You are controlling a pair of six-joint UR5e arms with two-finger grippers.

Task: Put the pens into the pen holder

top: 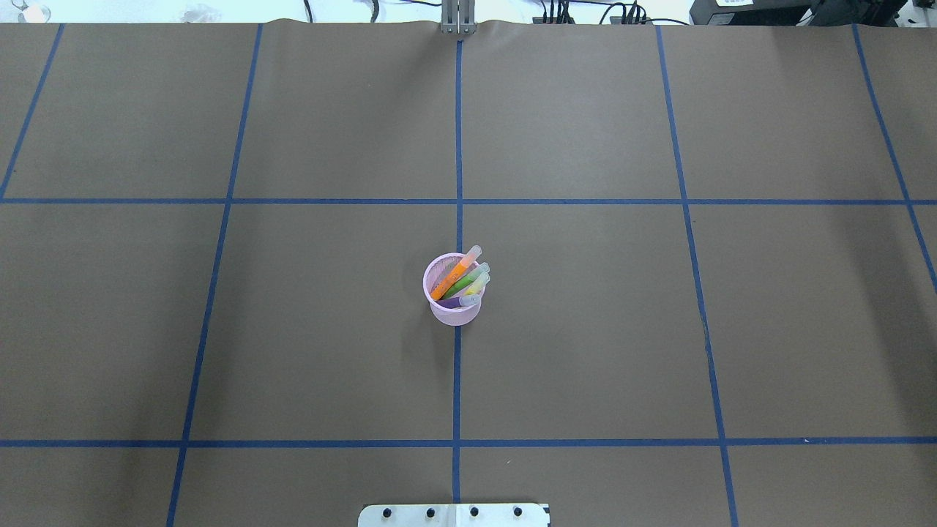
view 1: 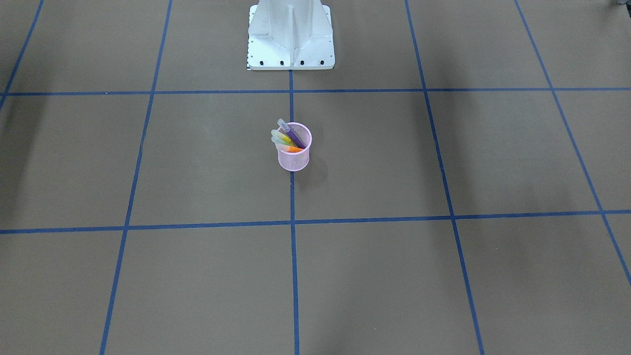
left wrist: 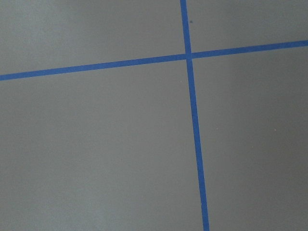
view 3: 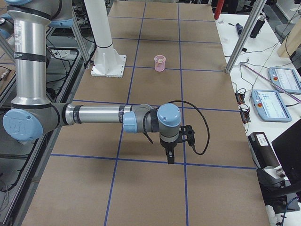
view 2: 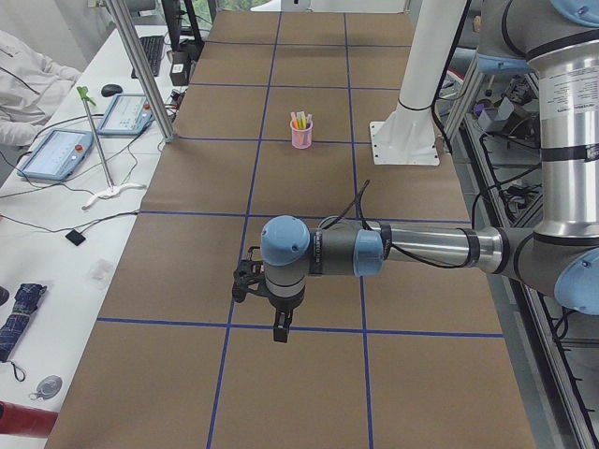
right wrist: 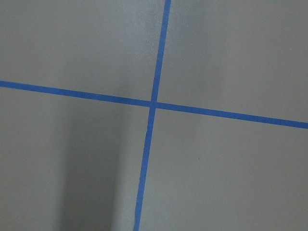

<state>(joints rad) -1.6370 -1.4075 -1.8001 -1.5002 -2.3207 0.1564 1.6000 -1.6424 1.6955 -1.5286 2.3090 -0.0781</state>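
Observation:
The pink mesh pen holder (view 1: 294, 159) stands upright on the middle blue line, also in the overhead view (top: 455, 312). All the pens lean inside it with pale caps sticking out: orange (top: 454, 278), green (top: 460, 286), yellow (top: 476, 284) and purple (top: 452, 301). My left gripper (view 2: 281, 327) hangs over the table's left end, far from the holder (view 2: 301, 137). My right gripper (view 3: 169, 157) hangs over the right end, far from the holder (view 3: 160, 64). I cannot tell whether either is open or shut. Both wrist views show only table.
The brown table (top: 585, 329) is crossed by blue tape lines. The robot's white base (view 1: 291, 37) stands behind the holder. Side benches carry teach pendants (view 2: 56, 152) and cables.

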